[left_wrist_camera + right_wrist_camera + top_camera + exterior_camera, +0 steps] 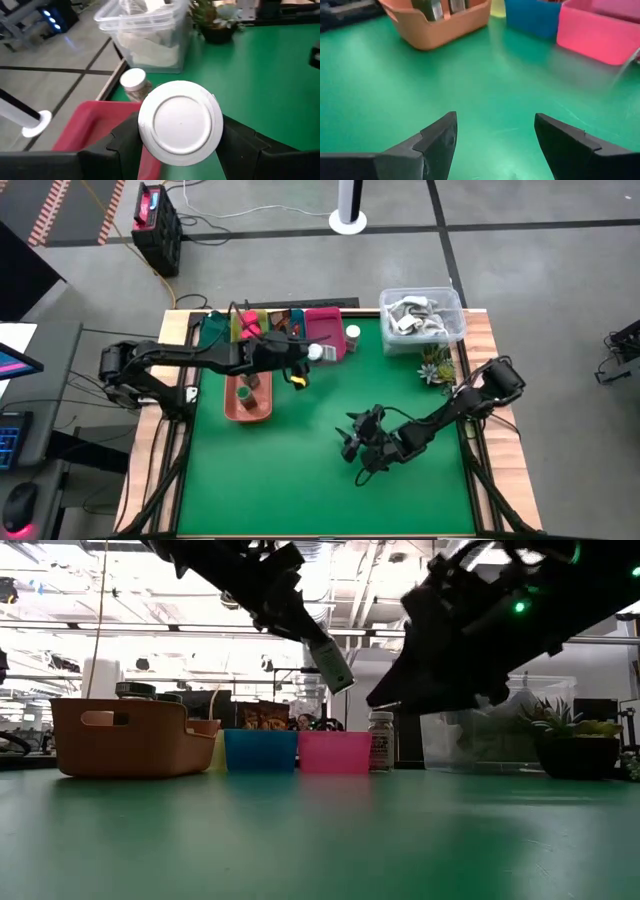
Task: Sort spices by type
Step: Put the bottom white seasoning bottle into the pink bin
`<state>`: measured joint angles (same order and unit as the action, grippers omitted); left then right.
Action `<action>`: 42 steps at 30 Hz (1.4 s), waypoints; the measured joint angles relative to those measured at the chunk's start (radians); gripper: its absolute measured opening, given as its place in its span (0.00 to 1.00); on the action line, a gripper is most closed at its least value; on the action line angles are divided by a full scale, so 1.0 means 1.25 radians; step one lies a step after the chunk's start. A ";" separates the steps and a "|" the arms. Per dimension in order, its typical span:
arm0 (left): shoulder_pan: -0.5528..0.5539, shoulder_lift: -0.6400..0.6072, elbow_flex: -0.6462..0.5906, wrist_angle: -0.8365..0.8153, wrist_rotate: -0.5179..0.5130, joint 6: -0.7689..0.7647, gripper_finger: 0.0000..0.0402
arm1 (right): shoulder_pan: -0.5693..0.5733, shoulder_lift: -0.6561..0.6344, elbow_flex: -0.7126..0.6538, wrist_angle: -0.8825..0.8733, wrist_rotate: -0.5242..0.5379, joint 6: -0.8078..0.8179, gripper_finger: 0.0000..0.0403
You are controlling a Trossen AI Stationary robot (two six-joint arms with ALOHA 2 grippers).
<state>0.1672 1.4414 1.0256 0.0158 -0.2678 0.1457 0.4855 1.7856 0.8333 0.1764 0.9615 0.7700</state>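
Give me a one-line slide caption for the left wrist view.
Left gripper holds a white-lidded jar beside the pink tray.

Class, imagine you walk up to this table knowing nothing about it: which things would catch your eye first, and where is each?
First, the left gripper, raised by the pink tray at the table's far side, shut on a white-lidded jar. A second white-lidded jar stands on the mat between that tray and the clear tub. The right gripper hovers open and empty over the bare middle of the green mat.
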 joint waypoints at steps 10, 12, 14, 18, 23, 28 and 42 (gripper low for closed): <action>0.131 0.000 0.000 0.075 0.069 0.021 0.50 | -0.166 0.002 0.000 0.064 -0.238 -0.199 0.72; 0.163 0.000 0.000 0.072 0.088 0.020 0.50 | -0.186 0.002 0.000 0.069 -0.268 -0.247 0.72; 0.195 0.001 0.000 0.068 0.103 0.020 0.50 | -0.193 -0.005 -0.002 0.058 -0.262 -0.289 0.72; 0.243 0.001 0.000 0.069 0.125 0.017 0.50 | -0.195 -0.084 -0.053 0.050 -0.248 -0.329 0.72; 0.280 0.002 0.000 0.074 0.142 0.015 0.50 | -0.212 -0.219 -0.214 0.234 -0.241 -0.370 0.72; 0.301 0.049 0.034 0.081 0.142 0.011 0.50 | -0.248 -0.246 -0.335 0.454 -0.301 -0.405 0.72; 0.343 0.261 0.288 -0.095 0.142 0.057 0.50 | -0.259 -0.246 -0.349 0.470 -0.331 -0.410 0.72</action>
<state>0.5954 1.7682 1.3854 -0.1033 -0.0909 0.2170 0.1622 1.4780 0.3977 0.7634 0.5480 0.2576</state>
